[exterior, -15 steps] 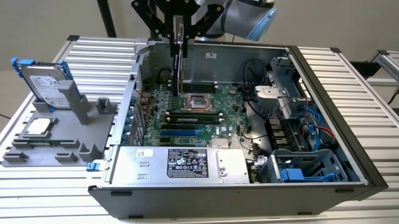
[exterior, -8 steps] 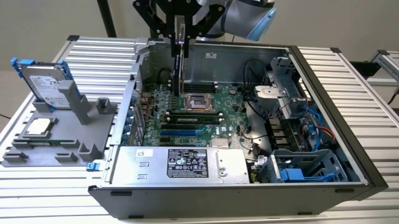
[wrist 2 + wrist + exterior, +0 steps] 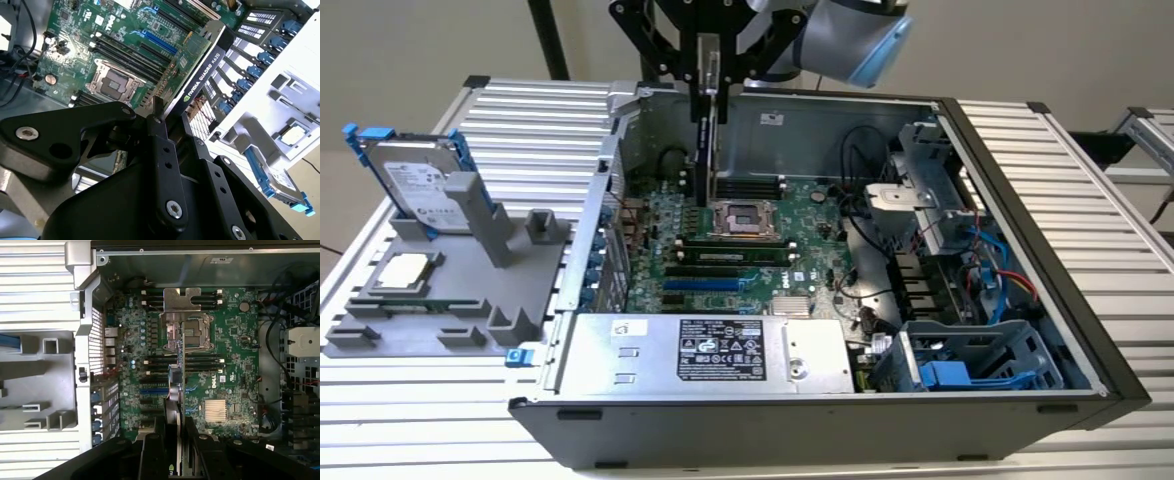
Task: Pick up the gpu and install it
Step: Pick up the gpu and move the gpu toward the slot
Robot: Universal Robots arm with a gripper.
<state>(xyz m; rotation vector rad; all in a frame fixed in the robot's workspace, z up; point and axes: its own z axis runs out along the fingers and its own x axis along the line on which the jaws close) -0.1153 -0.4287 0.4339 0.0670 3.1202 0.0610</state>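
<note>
At upper centre of the exterior view, the tool point(image 3: 707, 80) pinched the gpu point(image 3: 708, 165), which hung edge-down over the motherboard point(image 3: 761, 250) inside the open case point(image 3: 787, 430), apparently not seated. The step looked like carry-to-slot. Seating would call for lining its edge up with a blue slot point(image 3: 704, 284).

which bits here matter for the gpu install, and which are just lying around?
In the job:
- gpu, held edge-on in the tool
- motherboard below it
- open computer case

Lying about:
- hard drive, standing in the grey holder beside the case
- CPU chip, flat on that holder
</note>
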